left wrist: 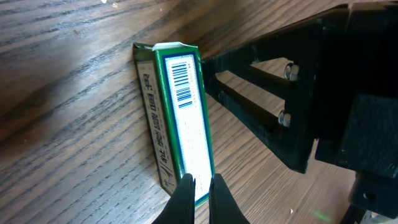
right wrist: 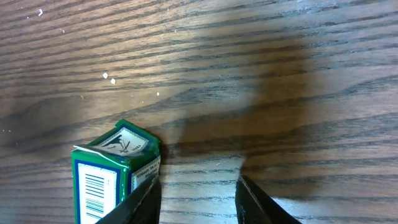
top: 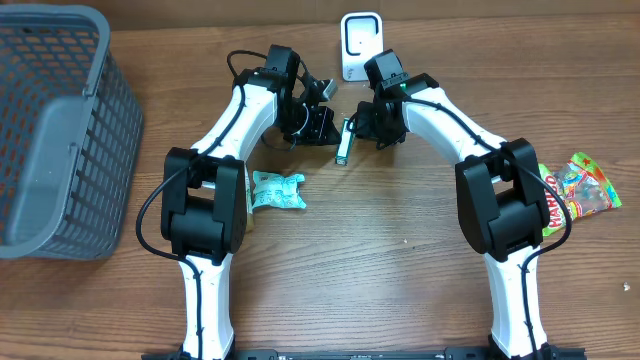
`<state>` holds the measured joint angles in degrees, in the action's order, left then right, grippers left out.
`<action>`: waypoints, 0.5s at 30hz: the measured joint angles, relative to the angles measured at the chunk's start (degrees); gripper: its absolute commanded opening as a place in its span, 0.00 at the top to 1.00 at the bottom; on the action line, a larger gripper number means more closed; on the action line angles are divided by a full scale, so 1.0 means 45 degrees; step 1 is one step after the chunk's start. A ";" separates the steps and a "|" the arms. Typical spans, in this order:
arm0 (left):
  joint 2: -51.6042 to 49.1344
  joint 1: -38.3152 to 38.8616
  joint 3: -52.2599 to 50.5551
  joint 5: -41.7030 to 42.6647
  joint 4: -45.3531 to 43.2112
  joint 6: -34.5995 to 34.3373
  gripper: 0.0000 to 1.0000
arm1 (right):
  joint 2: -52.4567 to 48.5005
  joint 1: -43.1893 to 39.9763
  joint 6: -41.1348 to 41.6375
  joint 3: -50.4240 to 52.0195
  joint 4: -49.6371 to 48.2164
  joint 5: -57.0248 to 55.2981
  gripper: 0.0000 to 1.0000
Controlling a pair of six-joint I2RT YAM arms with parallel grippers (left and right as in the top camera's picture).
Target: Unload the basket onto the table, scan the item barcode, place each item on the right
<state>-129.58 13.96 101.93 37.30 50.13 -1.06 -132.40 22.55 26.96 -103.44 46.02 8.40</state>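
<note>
The box (top: 344,140) sits on the worktop (top: 400,260) just in front of the scanner (top: 360,45). It rests on a long edge, with its barcode (left wrist: 182,81) on the narrow upper face. The left fingers (left wrist: 180,202) are clenched at one end of the box; they do not pinch it. The right fingers (right wrist: 140,205) are released, one just beside the box. A good scan likely needs a firm grip clear of the barcode, then a tilt to turn that face squarely toward the scanner.
</note>
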 measured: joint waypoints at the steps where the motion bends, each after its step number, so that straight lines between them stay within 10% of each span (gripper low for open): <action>1: 0.0000 0.0015 -0.0005 -0.0010 -0.0044 0.0000 0.96 | 0.0000 0.0000 0.0000 0.0000 0.0000 0.0019 0.60; 15: 0.0000 0.0073 -0.1064 -0.0345 -0.0772 -0.0121 0.96 | 0.0000 0.0000 0.0000 0.0000 -0.0010 0.0039 0.60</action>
<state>-129.58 14.28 97.14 35.75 46.65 -1.61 -132.40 22.55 26.96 -103.44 45.98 8.58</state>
